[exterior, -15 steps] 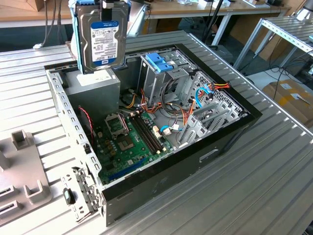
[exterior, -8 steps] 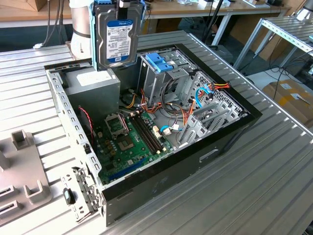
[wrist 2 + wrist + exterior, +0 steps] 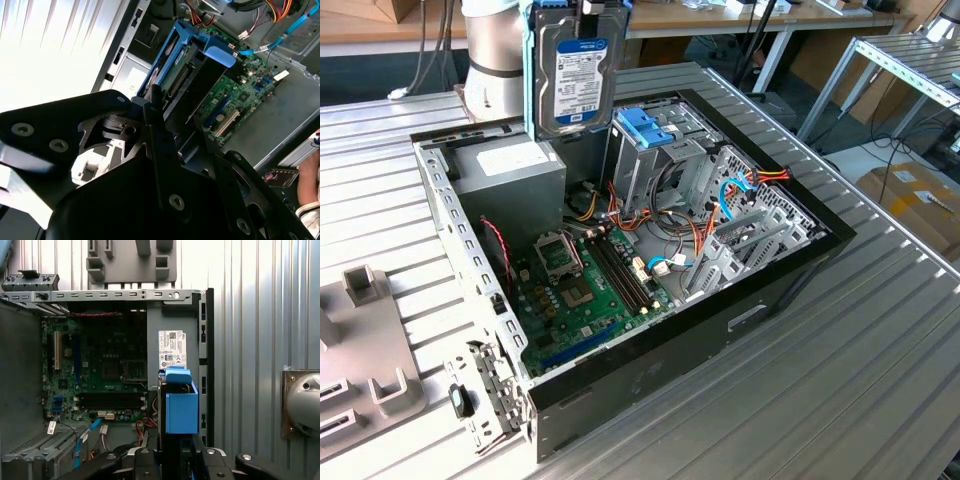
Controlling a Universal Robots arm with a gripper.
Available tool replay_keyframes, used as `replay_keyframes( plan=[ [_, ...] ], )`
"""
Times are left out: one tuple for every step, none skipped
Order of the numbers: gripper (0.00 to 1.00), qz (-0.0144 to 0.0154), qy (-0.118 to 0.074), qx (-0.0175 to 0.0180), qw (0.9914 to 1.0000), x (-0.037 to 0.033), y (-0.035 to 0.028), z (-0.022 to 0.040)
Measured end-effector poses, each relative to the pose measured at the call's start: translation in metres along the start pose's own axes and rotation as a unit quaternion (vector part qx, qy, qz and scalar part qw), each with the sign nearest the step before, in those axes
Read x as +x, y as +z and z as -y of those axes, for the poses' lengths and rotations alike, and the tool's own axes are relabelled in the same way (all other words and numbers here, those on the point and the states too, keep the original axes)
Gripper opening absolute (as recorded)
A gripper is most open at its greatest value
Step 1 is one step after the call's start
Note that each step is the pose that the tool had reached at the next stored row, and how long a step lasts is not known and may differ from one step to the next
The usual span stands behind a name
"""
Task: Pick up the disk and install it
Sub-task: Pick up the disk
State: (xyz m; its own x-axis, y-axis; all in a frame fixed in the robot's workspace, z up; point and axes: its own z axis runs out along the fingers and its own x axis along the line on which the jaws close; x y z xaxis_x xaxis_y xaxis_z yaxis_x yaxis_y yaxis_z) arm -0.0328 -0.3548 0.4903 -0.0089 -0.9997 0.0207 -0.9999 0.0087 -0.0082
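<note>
Light-blue plastic rails are seen framing the disk (image 3: 575,65), which is held upright with its label turned to the camera in the exterior view. It is carried above the far end of the open computer case (image 3: 650,370), in line with the gap between the power supply (image 3: 510,170) and the metal drive cage (image 3: 655,160). In both wrist views the disk (image 3: 180,407) is seen edge-on. The gripper (image 3: 175,460) is clenched on it, with a black finger pressed to each flat side (image 3: 155,115). The motherboard (image 3: 575,290) is laid bare on the case floor below. The case is set on a ribbed metal table (image 3: 840,380).
</note>
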Motion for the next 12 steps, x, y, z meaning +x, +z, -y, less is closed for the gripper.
replay_keyframes(
  plan=[
    [0.35,0.0000,0.000,0.0000,1.00000,-0.0001,0.0000,0.0021],
    [0.35,0.0000,0.000,0.0000,1.00000,-0.0004,0.0000,0.0055],
    [0.35,0.0000,0.000,0.0000,1.00000,-0.0006,0.0000,0.0079],
    [0.35,0.0000,0.000,0.0000,1.00000,-0.0007,0.0001,0.0100],
    [0.35,0.0000,0.000,0.0000,1.00000,-0.0009,0.0001,0.0128],
    [0.35,0.0000,0.000,0.0000,1.00000,-0.0011,0.0001,0.0152],
    [0.35,0.0000,0.000,0.0000,1.00000,-0.0012,0.0001,0.0182],
    [0.35,0.0000,0.000,0.0000,1.00000,-0.0013,0.0001,0.0205],
    [0.35,0.0000,0.000,0.0000,1.00000,-0.0015,0.0002,0.0241],
    [0.35,0.0000,0.000,0.0000,1.00000,-0.0016,0.0002,0.0263],
    [0.35,0.0000,0.000,0.0000,1.00000,-0.0017,0.0002,0.0283],
    [0.35,0.0000,0.000,0.0000,1.00000,-0.0019,0.0002,0.0315]
  ],
)
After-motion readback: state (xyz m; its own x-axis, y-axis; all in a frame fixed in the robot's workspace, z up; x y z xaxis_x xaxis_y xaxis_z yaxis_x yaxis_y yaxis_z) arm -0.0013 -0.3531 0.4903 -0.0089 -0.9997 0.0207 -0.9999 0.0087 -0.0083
